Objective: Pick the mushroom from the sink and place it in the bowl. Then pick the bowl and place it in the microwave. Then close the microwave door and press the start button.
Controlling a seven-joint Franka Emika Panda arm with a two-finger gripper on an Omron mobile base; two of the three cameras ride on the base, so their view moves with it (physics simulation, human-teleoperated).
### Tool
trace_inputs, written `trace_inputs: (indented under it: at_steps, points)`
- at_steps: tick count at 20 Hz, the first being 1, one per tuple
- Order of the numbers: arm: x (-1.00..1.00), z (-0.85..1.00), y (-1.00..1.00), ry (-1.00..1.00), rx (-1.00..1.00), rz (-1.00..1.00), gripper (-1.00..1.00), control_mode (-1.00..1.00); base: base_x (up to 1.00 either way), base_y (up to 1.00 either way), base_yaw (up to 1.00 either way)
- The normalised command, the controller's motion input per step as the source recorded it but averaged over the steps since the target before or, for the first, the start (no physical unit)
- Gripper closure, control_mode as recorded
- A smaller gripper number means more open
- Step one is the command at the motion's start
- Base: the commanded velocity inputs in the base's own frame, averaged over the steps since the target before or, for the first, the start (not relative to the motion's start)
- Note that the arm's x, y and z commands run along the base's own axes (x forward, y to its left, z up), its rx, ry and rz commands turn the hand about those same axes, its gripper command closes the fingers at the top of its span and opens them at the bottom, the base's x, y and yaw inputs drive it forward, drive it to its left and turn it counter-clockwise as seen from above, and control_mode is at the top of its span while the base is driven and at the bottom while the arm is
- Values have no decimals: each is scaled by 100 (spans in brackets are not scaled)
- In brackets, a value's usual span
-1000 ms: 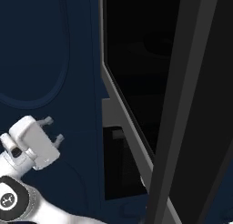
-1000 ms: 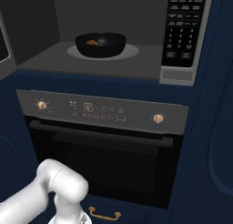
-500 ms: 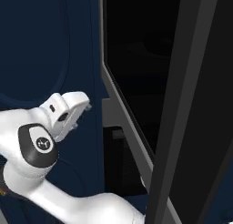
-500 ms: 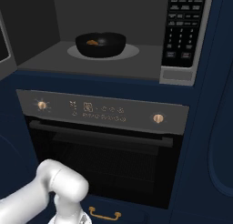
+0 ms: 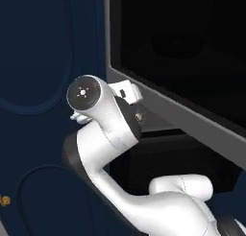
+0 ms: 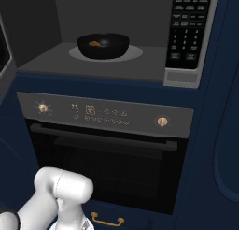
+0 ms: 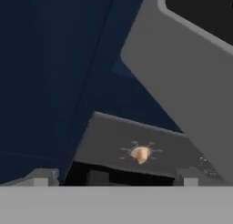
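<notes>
Left base view: the white arm (image 5: pixel 110 134) rises from the lower right and bends up toward the open microwave door (image 5: pixel 192 53), a wide dark glass panel whose grey-silver strip runs down to the right along its lower edge. The hand sits just under the near end of that strip, close to it; whether they touch cannot be told. The end effector (image 5: pixel 126 92) is mostly hidden behind the wrist joint here. Dark blue cabinet fronts (image 5: pixel 43 62) fill the left side.

Right base view: the microwave (image 6: pixel 116 32) stands open above the oven (image 6: pixel 107 149). The bowl (image 6: pixel 103 45), black and shallow, sits on the pale round plate on the cavity floor, roughly midway between the side walls and toward the back wall. The mushroom (image 6: pixel 94 43) lies inside the bowl, left of its middle, a small tan spot. The button panel (image 6: pixel 189 30) is at the right of the cavity. Below, the oven shows two brass knobs, a display between them and a long dark handle. The arm's elbow shows at the lower left corner, in front of the oven door.

Hand view: the two light grey fingertips (image 7: pixel 43 176) stand wide apart at the bottom, with nothing between them. Ahead are the grey strip of the microwave door slanting across the upper right, blue cabinet at left, and the oven's grey panel with one brass knob (image 7: pixel 140 154).
</notes>
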Motion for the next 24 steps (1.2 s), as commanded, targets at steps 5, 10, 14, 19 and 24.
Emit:
trace_inputs:
  at_steps: [5, 10, 14, 19, 24]
  points:
    - [21, 0, -100, -35, 30, 1, -100, -100, 0, 0, 0]
    - [55, 14, -94, -23, 34, 12, -100, -100, 0, 0, 0]
    - [73, 80, -53, -4, 30, 19, -100, -100, 0, 0, 0]
    - [64, 100, -11, 1, 13, 13, -100, -100, 0, 0, 0]
    - [20, 58, -19, 0, 10, 9, -100, -100, 0, 0, 0]
